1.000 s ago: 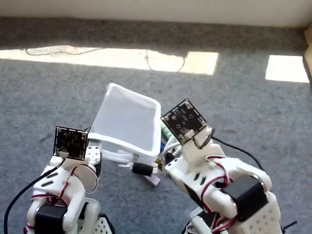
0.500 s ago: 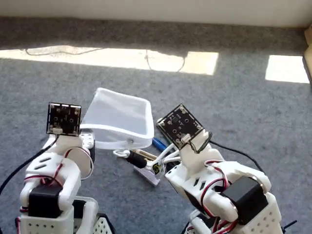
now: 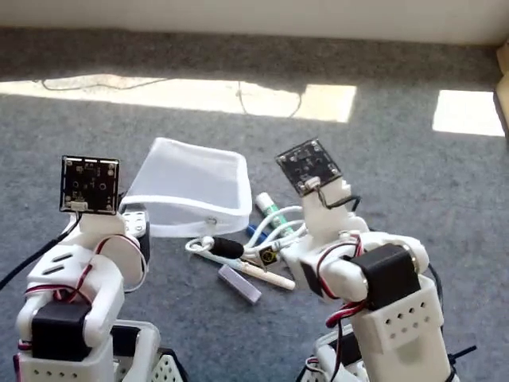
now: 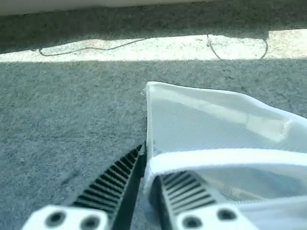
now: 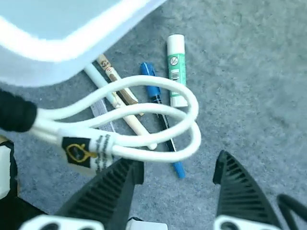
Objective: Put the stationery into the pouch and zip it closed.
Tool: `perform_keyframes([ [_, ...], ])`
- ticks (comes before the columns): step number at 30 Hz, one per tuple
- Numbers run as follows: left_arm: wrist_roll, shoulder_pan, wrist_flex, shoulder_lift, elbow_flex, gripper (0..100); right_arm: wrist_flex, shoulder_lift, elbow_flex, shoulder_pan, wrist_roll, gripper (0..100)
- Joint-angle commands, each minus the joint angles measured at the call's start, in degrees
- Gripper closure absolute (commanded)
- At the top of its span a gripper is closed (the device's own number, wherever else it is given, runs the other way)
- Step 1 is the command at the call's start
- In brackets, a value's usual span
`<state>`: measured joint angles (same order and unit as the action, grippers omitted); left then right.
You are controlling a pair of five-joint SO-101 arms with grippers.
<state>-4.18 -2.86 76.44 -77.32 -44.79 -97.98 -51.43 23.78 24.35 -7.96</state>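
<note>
White mesh pouch (image 3: pixel 191 187) sits tilted beside the pile, left tool (image 4: pixel 145 158) clamped on its rim. Right tool (image 5: pixel 178 165) hangs spread apart over grey carpet (image 5: pixel 249 72). I count one coiled cable (image 5: pixel 144 80), one blue pen (image 5: pixel 152 93), one glue stick (image 5: pixel 176 67), two pale pens (image 5: pixel 133 122) and one flat bar (image 3: pixel 238 284). I judge this the loading step; next calls for a descent and a pinch.

Floor: grey short-pile carpet (image 3: pixel 413 167), covering all that can be seen from here.
Far edge of carpet: pale wall or skirting (image 3: pixel 254 16), plain, running the full width.
Light: a long strip of sunlight (image 3: pixel 199 94) lies across the carpet near its far edge. A smaller bright patch (image 3: pixel 469 111) lies toward the far right corner. A band of shade separates the strip from the wall.
Loose item: thin cable (image 3: pixel 240 99), trailing through the sunlit strip.
Right edge of carpet: tan furniture edge (image 3: pixel 503 76), kind not discernible.
</note>
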Motion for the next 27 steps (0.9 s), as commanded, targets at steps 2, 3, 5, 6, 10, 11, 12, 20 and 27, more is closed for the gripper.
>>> perform_keyframes([
  [2, -2.11, -1.63, 0.35, 0.31, 3.47, 99, 1.71, 0.48, -3.38, -3.91, 0.18, 76.6],
  [3, -2.20, -2.59, 0.09, 0.31, 3.47, 99, 1.71, 0.48, -3.38, -3.91, 0.18, 76.6],
  [5, -2.29, -4.35, 0.00, 0.31, 3.47, 99, 1.63, 0.48, -3.38, -4.09, 0.18, 76.6],
  [6, -2.29, -5.14, 0.00, 0.31, 3.47, 99, 1.54, 0.48, -3.38, -4.35, 0.18, 76.6],
  [10, -2.37, -6.99, -0.09, 0.40, 3.03, 99, -0.40, 0.48, -3.82, -6.29, -0.18, 76.6],
  [11, -2.37, -7.34, -0.09, 0.40, 2.77, 99, -1.27, 0.48, -3.82, -6.37, -1.49, 76.6],
  [12, -2.37, -7.52, -0.09, 0.40, 2.42, 99, -2.42, 0.48, -3.82, -6.37, -2.81, 76.6],
  [20, -2.46, -7.52, -0.44, 0.48, 0.31, 99, 6.55, 1.45, 0.13, -6.37, -3.87, 76.6],
  [27, -2.46, -7.52, -3.34, 8.92, 0.84, 99, 22.37, 5.41, 9.19, -6.29, -3.78, 76.7],
])
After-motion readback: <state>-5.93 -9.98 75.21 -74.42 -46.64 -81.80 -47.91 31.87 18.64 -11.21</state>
